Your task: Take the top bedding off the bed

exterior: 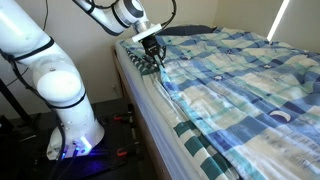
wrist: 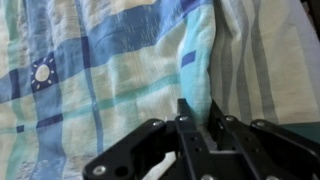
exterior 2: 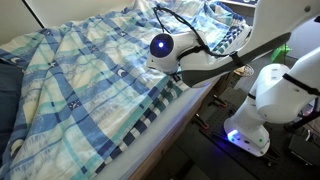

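Quilt (exterior: 240, 70) in a plaid patchwork of light blue, dark blue, white and pale yellow was seen spread across the top of the bed (exterior: 160, 112), covering most of it in both exterior views (exterior 2: 80, 80). Along the mattress side nearest the robot, the white sheet with teal-green stripes (exterior 2: 150, 115) was left exposed below the quilt's edge. The tool (exterior: 153, 57) was set down on that edge, at the far end of the bed in an exterior view, where the cloth was gathered into a raised ridge running toward the near end.

In the wrist view the tool (wrist: 199, 107) was shown from behind, its two fingers (wrist: 184, 110) drawn close together with a fold of the quilt (wrist: 110, 70) pinched between them. The striped sheet (wrist: 262, 70) was seen just to the right of the grip, and a small round white motif (wrist: 42, 72) was printed on a blue square well to the left.

The white arm (exterior: 40, 60) was reached over from its base (exterior: 72, 135), which was stood on the floor just beside the bed and lit blue low down (exterior 2: 235, 137). In an exterior view the tool itself was largely hidden behind the wrist (exterior 2: 163, 47).
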